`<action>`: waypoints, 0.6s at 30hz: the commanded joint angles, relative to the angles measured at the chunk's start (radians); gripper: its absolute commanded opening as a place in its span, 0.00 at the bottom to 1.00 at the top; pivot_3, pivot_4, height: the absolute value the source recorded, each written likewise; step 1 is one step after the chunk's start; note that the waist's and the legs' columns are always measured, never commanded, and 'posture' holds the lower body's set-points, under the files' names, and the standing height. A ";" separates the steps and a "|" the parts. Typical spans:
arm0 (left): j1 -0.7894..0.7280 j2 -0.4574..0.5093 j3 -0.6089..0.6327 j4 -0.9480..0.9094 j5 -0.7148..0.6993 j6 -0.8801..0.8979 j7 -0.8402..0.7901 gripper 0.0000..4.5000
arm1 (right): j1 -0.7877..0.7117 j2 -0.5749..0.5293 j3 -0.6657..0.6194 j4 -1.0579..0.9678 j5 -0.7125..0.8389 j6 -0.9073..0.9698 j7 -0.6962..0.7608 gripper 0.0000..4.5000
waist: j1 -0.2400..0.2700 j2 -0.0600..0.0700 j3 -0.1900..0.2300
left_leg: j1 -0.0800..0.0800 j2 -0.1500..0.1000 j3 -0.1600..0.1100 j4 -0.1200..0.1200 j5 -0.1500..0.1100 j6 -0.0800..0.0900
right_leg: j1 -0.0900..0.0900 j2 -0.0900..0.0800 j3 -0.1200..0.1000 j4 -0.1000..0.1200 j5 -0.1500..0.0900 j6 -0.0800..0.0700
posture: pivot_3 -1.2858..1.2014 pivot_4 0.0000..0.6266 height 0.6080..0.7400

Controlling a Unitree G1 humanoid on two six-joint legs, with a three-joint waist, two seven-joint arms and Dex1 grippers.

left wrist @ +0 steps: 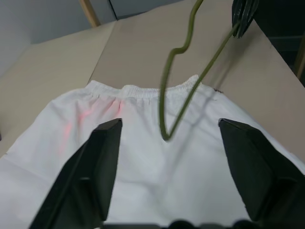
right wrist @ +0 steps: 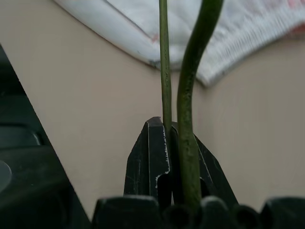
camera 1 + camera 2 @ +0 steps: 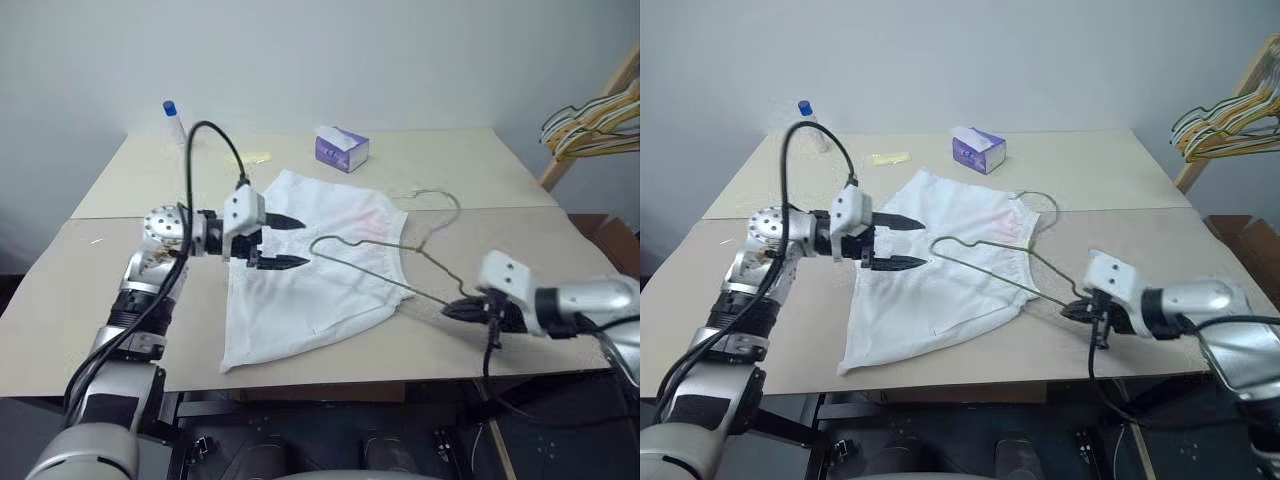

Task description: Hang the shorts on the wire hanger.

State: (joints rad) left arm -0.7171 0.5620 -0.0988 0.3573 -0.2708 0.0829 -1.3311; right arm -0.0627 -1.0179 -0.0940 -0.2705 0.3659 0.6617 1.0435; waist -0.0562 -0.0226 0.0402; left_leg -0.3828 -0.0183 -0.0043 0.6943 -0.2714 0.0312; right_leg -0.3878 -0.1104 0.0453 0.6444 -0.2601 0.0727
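Beside shorts (image 3: pixel 310 265), right gripper (image 3: pixel 462 309) pinches wire hanger (image 3: pixel 385 262).

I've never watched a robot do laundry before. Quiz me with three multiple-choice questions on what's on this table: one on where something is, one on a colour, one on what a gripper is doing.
1. Where do the shorts lie?
A. Flat on the table
B. Draped over the rack
C. On the floor

2. What colour is the tissue box?
A. Red
B. Purple
C. Black

3. What is the right gripper doing?
A. Standing open over the box
B. Shut on the shorts
C. Shut on the wire hanger

Answers:
1 A: the white fabric is spread on the table top.
2 B: its sides are purple, with white tissue showing on top.
3 C: the right wrist view shows the fingers pinched on the green-grey wire, while the left gripper stands open above the shorts.
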 commanded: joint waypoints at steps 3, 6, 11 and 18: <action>0.041 0.008 0.036 -0.113 -0.062 0.119 0.034 0.99 | -0.022 0.099 -0.148 0.099 0.099 0.218 -0.139 0.00 | -0.008 0.000 -0.001 | 0.001 0.000 0.000 0.000 0.000 0.000 | 0.001 0.000 0.000 0.001 0.000 0.000 | 0.47 0.00 1.00; 0.068 0.007 0.033 -0.167 -0.070 0.134 0.046 0.99 | -0.135 0.166 -0.129 0.231 0.091 0.414 -0.261 0.00 | -0.016 0.000 -0.001 | 0.001 0.000 0.000 -0.001 0.000 0.000 | 0.001 0.000 0.001 0.001 0.000 0.000 | 0.47 0.00 1.00; 0.083 0.008 0.037 -0.199 -0.072 0.149 0.061 0.99 | -0.332 0.240 -0.110 0.435 0.095 0.582 -0.337 0.00 | -0.016 0.002 -0.002 | 0.001 0.000 0.000 -0.001 0.000 0.000 | 0.000 0.000 0.002 0.001 0.001 0.000 | 0.48 0.00 1.00; 0.111 0.032 0.048 -0.248 -0.086 0.166 0.060 0.99 | -0.501 0.273 -0.041 0.627 0.100 0.660 -0.297 0.00 | -0.013 0.002 -0.002 | 0.000 0.000 0.000 -0.001 0.000 0.000 | -0.001 0.000 0.001 0.000 0.001 0.000 | 0.49 0.00 1.00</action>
State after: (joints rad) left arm -0.6045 0.5820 -0.0782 0.1502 -0.3370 0.2460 -1.2760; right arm -0.5374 -0.7364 -0.1473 0.3368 0.4545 1.3105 0.7222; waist -0.0696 -0.0206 0.0383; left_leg -0.3829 -0.0187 -0.0041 0.6931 -0.2714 0.0311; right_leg -0.3886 -0.1106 0.0466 0.6442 -0.2595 0.0725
